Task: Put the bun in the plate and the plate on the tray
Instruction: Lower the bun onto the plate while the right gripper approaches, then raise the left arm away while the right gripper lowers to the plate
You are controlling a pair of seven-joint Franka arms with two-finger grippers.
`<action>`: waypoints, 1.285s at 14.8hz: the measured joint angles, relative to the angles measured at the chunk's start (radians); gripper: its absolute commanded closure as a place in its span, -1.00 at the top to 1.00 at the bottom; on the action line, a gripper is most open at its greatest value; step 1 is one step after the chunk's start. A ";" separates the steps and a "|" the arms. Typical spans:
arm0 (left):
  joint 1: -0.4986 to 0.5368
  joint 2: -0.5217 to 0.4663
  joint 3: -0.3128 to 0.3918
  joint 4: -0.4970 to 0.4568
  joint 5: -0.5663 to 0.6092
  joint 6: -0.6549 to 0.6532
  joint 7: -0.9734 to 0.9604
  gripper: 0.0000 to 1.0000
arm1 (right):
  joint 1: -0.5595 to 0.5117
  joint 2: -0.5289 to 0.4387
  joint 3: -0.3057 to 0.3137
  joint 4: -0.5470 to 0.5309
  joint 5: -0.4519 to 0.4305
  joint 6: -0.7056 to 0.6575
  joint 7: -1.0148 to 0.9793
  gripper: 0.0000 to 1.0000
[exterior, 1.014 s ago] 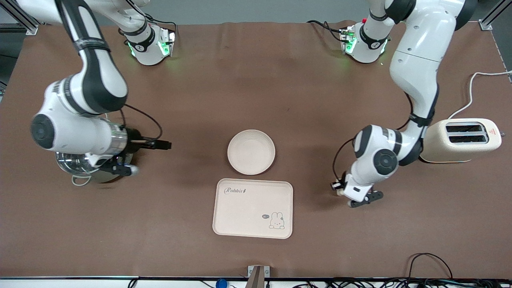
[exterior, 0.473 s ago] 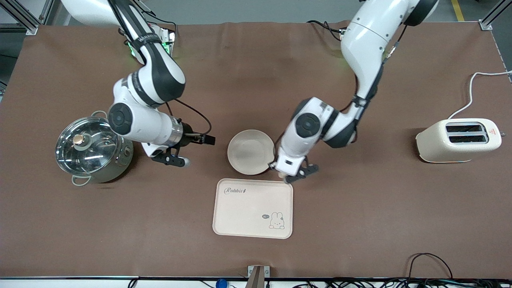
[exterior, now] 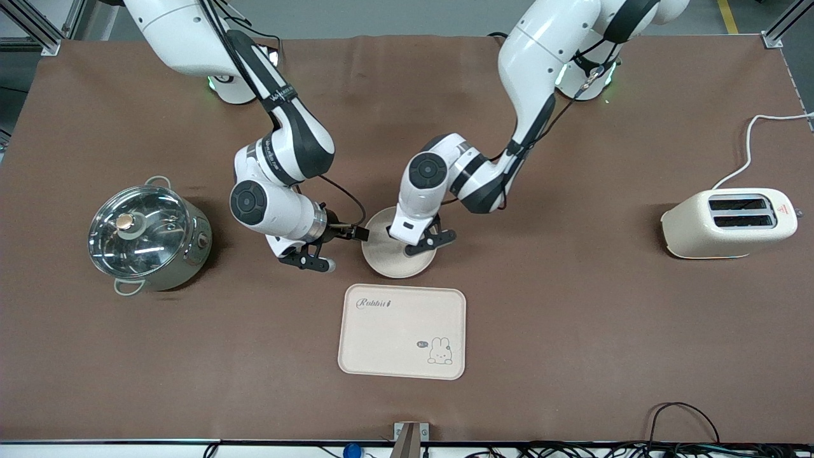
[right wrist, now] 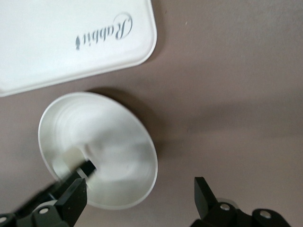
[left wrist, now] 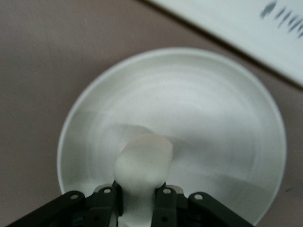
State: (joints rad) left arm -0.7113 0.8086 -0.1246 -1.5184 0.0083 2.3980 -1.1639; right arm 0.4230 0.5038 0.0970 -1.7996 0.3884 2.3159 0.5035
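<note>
The round cream plate sits on the brown table, just farther from the front camera than the Rabbit tray. My left gripper is over the plate and is shut on the small cream-white bun, which it holds just above the plate's floor. The bun is hidden in the front view. My right gripper is open and empty, still well above the table beside the plate's edge toward the right arm's end. In the right wrist view the gripper has part of the plate's rim between its fingers, and the tray shows too.
A steel pot with a glass lid stands toward the right arm's end. A cream toaster with a white cord stands toward the left arm's end. A corner of the tray shows in the left wrist view.
Both arms swung in to the plate. My left gripper carried the bun from the toaster side, past the tray's corner, to over the plate. My right gripper came from the pot to the plate's edge.
</note>
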 measured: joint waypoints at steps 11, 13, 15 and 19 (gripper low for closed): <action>0.188 -0.140 0.038 0.181 0.001 -0.213 0.171 1.00 | 0.087 0.002 0.000 -0.166 0.000 0.266 0.001 0.84; 0.265 -0.223 0.041 0.183 0.007 -0.285 0.278 1.00 | 0.094 0.003 -0.001 -0.171 0.000 0.272 0.002 0.80; 0.344 -0.308 0.043 0.184 0.036 -0.380 0.417 1.00 | 0.094 0.006 -0.002 -0.175 0.000 0.272 0.002 0.72; 0.441 -0.458 0.045 0.184 0.150 -0.543 0.669 1.00 | 0.095 0.011 -0.004 -0.176 0.000 0.284 0.003 0.56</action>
State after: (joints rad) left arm -0.2705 0.3507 -0.0795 -1.3342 0.1584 1.8549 -0.4948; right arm 0.5180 0.5146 0.0933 -1.9754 0.3884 2.6004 0.5069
